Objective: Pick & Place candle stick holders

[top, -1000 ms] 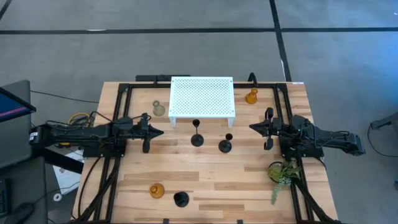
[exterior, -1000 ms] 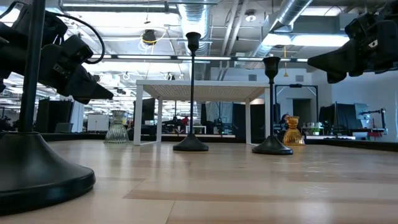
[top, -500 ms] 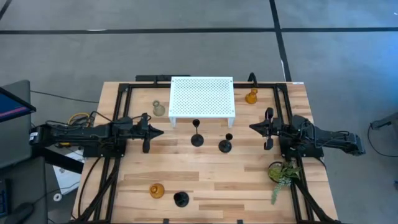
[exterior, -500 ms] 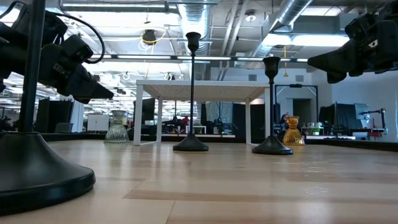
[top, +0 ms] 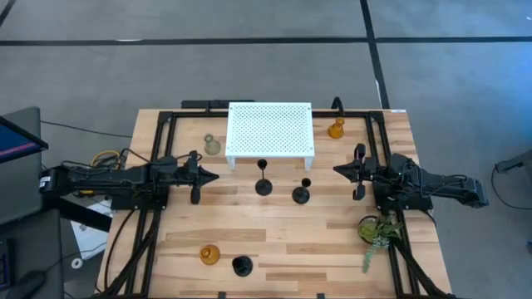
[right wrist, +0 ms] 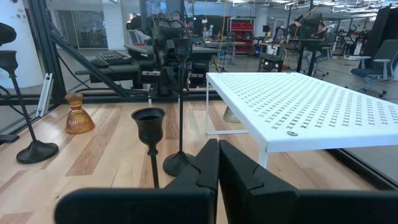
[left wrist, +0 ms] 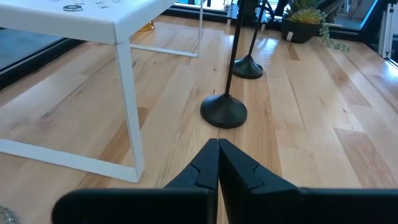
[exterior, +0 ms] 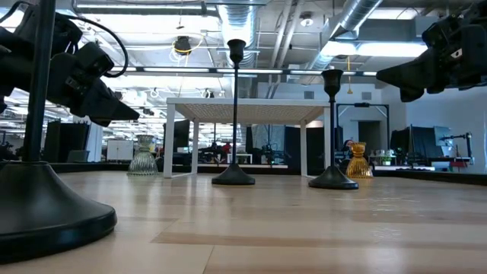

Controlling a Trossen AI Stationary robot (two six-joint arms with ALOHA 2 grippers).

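In the middle of the table (top: 332, 241), just in front of the white perforated stand (top: 270, 129), two black thin-stemmed holders (top: 263, 186) stand upright between the left gripper (top: 209, 176) and right gripper (top: 339, 170), both clenched empty (probably poised to start); other holders sit apart.

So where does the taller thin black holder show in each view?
High view: the taller black holder stands at mid-table, just in front of the white rack.
Low view: centre-left, in front of the rack.
Left wrist view: the nearer of two round bases, centre.
Right wrist view: behind the shorter holder, centre-left.
Shared landmark: the white rack.
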